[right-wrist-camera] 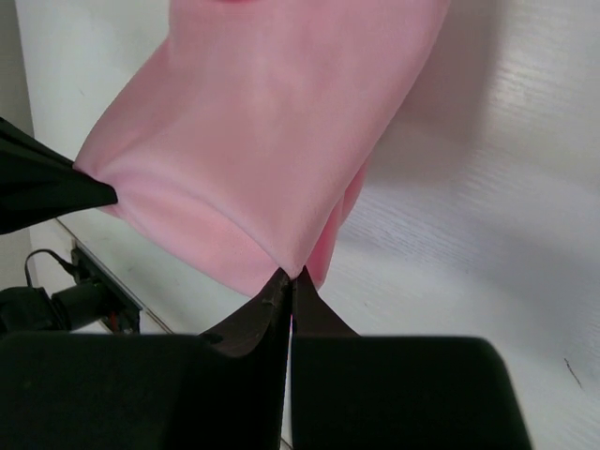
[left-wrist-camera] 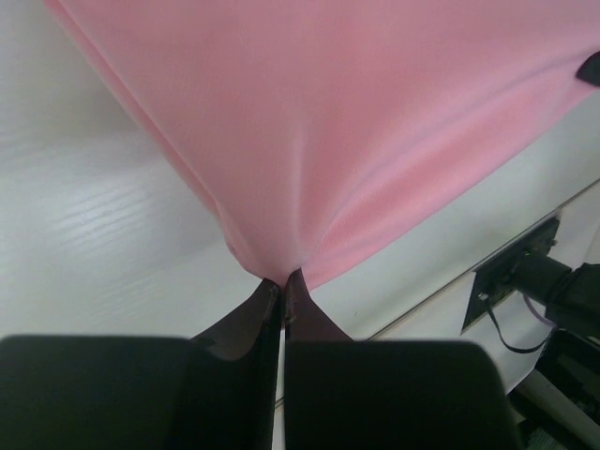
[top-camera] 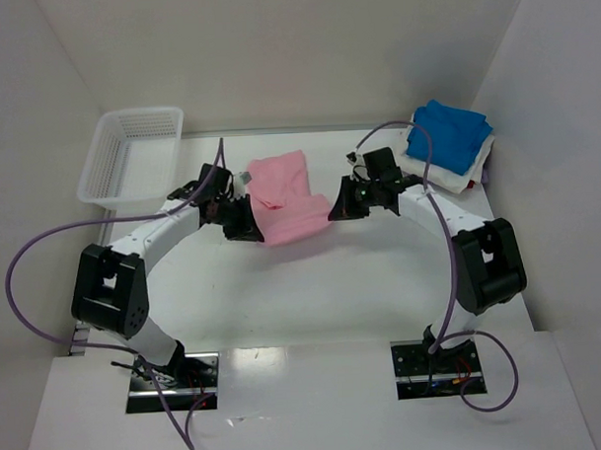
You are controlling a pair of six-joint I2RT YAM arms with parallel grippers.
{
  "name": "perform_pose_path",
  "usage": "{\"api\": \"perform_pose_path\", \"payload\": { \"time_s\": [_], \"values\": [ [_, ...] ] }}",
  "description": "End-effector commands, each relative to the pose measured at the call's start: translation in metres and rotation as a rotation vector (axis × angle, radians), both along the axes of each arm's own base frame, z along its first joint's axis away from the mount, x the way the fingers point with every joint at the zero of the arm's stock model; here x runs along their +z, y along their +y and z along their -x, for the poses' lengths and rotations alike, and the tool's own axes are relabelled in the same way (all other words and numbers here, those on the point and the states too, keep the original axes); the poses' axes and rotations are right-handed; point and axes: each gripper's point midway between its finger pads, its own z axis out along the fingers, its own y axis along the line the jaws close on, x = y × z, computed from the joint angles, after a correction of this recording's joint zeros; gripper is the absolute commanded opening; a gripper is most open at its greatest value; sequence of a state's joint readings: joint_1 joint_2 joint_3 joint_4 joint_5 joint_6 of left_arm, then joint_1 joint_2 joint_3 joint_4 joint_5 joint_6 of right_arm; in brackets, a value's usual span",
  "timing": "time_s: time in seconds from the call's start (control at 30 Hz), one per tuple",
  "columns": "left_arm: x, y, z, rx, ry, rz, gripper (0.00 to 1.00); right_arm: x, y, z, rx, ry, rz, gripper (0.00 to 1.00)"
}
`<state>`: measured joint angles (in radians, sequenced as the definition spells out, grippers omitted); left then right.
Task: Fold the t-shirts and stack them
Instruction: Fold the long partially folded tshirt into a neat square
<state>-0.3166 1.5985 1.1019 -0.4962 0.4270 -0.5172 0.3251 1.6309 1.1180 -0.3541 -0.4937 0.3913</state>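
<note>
White walls enclosed a white counter (top-camera: 313,294), with two robot arms bolted at its near edge. Between the arms hung a light pink shirt (top-camera: 290,201), lifted partly off the counter. The left pincer (top-camera: 249,227) was closed tight on the shirt's near-left edge. The right pincer (top-camera: 335,208) was closed tight on its near-right edge. Each wrist view showed the fingertips meeting with a pinch of pink cloth between them.

Held at these two points, the cloth stretched into a sagging band between the pincers. Its far part reached toward the back of the counter and appeared to rest there. The grip looked meant to carry the near edge over for a fold, so the folding of this shirt seemed under way, not finished.

A bright blue shirt (top-camera: 450,133) lay folded on top of a white shirt (top-camera: 476,169) in the far right corner, well apart from both pincers. That was likely the stack awaiting the pink one. A white mesh basket (top-camera: 105,153) sat at the far left.
</note>
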Motion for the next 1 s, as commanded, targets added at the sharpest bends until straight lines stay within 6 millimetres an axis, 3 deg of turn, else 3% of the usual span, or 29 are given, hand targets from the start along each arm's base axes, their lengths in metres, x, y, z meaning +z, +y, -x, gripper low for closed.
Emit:
{"api": "perform_pose_path", "payload": {
  "time_s": [0.0,0.03,0.1,0.3,0.33,0.4,0.43,0.5,0.57,0.6,0.67,0.7,0.77,0.8,0.87,0.93,0.97],
  "values": [
    [0.038,0.014,-0.018,0.012,-0.082,0.022,0.0,0.041,0.008,-0.028,-0.008,-0.108,-0.029,0.0],
    [0.048,0.016,-0.028,0.018,-0.115,0.027,0.0,0.051,0.011,-0.039,-0.007,-0.135,-0.038,0.0],
    [0.05,0.023,-0.042,0.033,-0.116,0.028,0.0,0.047,0.013,-0.057,-0.011,-0.135,-0.032,0.0],
    [0.066,0.038,-0.09,0.07,-0.167,0.05,0.0,0.083,0.034,-0.12,0.001,-0.251,-0.071,0.0],
    [0.066,0.04,-0.099,0.071,-0.178,0.055,0.0,0.074,0.037,-0.129,0.002,-0.239,-0.068,0.0],
    [0.058,0.041,-0.111,0.065,-0.17,0.056,0.0,0.085,0.044,-0.146,0.0,-0.268,-0.091,0.0],
    [0.064,0.038,-0.121,0.058,-0.186,0.07,0.0,0.075,0.047,-0.155,-0.001,-0.26,-0.089,0.0],
    [0.054,0.039,-0.134,0.052,-0.174,0.074,0.01,0.083,0.052,-0.169,-0.005,-0.286,-0.103,0.0],
    [0.05,0.04,-0.152,0.057,-0.178,0.081,0.01,0.07,0.056,-0.181,-0.01,-0.269,-0.104,0.0],
    [0.048,0.04,-0.158,0.058,-0.178,0.081,0.01,0.078,0.059,-0.19,-0.012,-0.299,-0.114,0.0],
    [0.039,0.044,-0.171,0.069,-0.17,0.078,0.01,0.063,0.062,-0.201,-0.023,-0.284,-0.109,0.0],
    [0.045,0.049,-0.181,0.081,-0.192,0.081,0.03,0.071,0.064,-0.209,-0.023,-0.309,-0.119,0.0],
    [0.039,0.053,-0.194,0.092,-0.189,0.099,0.06,0.066,0.066,-0.221,-0.039,-0.31,-0.12,0.0],
    [0.039,0.059,-0.201,0.102,-0.195,0.105,0.1,0.059,0.064,-0.231,-0.052,-0.302,-0.122,0.0],
    [0.038,0.063,-0.218,0.119,-0.208,0.109,0.31,0.051,0.066,-0.239,-0.06,-0.299,-0.115,0.0],
    [0.037,0.068,-0.229,0.128,-0.22,0.11,0.39,0.04,0.069,-0.249,-0.066,-0.291,-0.118,0.02],
    [0.032,0.068,-0.234,0.128,-0.22,0.109,0.6,0.036,0.063,-0.255,-0.081,-0.289,-0.112,0.03]
  ]
}}
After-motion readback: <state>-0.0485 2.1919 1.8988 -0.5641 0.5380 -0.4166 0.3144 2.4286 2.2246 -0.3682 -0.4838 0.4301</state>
